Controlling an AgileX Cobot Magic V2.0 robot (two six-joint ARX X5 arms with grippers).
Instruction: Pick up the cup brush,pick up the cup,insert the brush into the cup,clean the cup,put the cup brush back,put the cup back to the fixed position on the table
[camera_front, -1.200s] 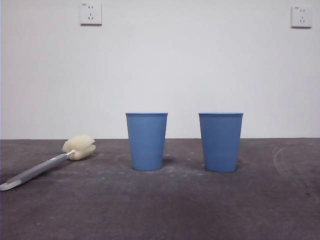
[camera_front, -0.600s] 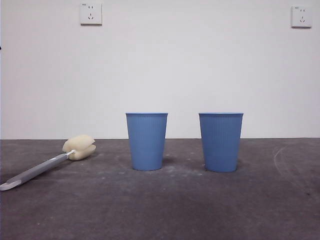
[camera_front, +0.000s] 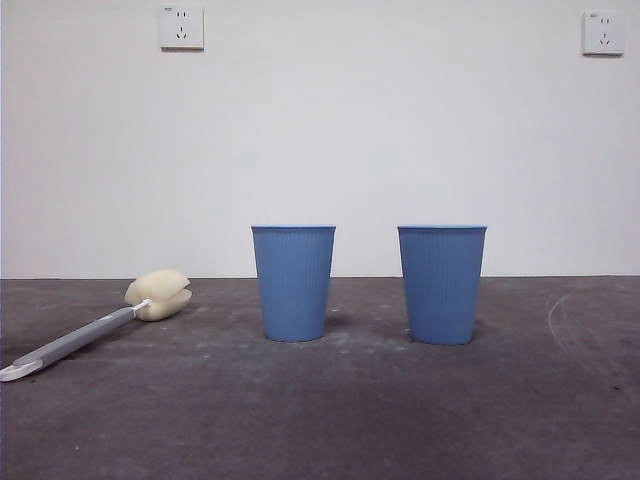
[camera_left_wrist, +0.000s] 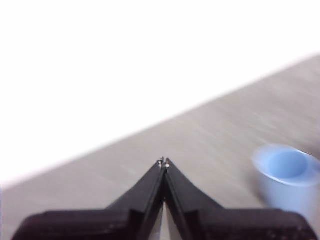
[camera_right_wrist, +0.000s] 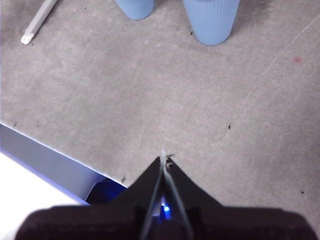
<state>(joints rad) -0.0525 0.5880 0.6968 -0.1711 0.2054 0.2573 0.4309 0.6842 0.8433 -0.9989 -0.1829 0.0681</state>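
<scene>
The cup brush (camera_front: 95, 329) lies on the table (camera_front: 330, 420) at the left, its cream-yellow sponge head (camera_front: 158, 294) toward the back and its white tip toward the front. Its handle end also shows in the right wrist view (camera_right_wrist: 37, 22). Two blue ribbed cups stand upright mid-table: a left cup (camera_front: 293, 282) and a right cup (camera_front: 441, 284). Both bases show in the right wrist view, the left cup (camera_right_wrist: 135, 8) and the right cup (camera_right_wrist: 211, 20). My left gripper (camera_left_wrist: 163, 162) is shut and empty, with one cup (camera_left_wrist: 288, 177) off to its side. My right gripper (camera_right_wrist: 164, 159) is shut and empty above the table's near part.
A white wall with two sockets (camera_front: 181, 27) (camera_front: 602, 32) stands behind the table. The table's front edge (camera_right_wrist: 45, 160) shows in the right wrist view. No arm shows in the front view.
A small dark tip at the front view's left edge half a second ago is gone now. The brush and the cups have not moved.
</scene>
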